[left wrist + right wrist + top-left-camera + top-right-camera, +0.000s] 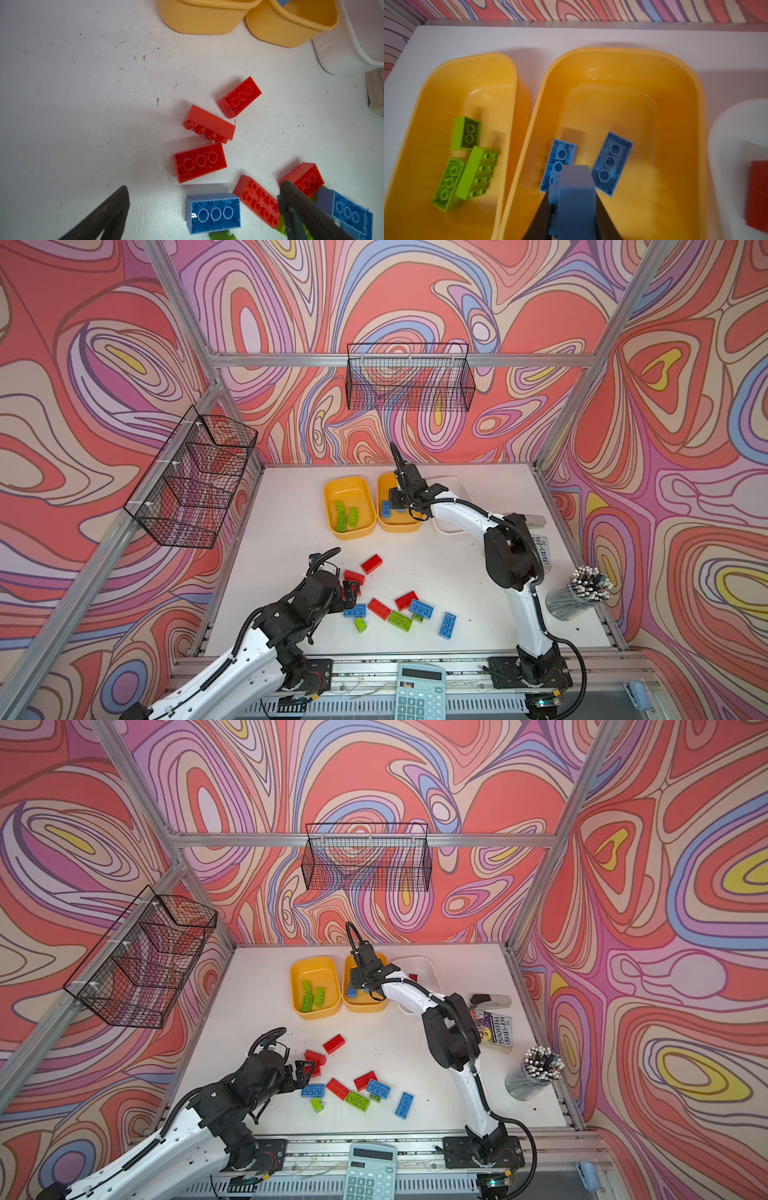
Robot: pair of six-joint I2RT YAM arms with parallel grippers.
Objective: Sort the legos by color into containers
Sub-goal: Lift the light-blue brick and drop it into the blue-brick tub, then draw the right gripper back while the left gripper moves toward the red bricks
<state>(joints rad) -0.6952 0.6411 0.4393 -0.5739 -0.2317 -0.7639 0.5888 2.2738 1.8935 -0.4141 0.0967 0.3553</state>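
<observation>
Right jaws: closed on a blue brick, held end-on between the tips and hanging over the middle yellow tub. Below the jaws, on that tub's floor, lie two more blue bricks, undersides up, one to each side of the held piece. To one side of the jaws, the end yellow tub holds three green bricks, bunched and touching. On the jaws' other side is the white tub with one red brick in it.

Left jaws: spread wide, gripping nothing, low over the worktop. The fingers are well apart. Between them sit a loose blue brick, underside up, and a red studded brick just beside it. Ahead of the tips are three red bricks: one underside up, one on its side close against it, one farther out. Past one finger, partly hidden, are a further red brick and a further blue brick. Loose green bricks lie in the same scatter near these jaws, in both top views.
</observation>
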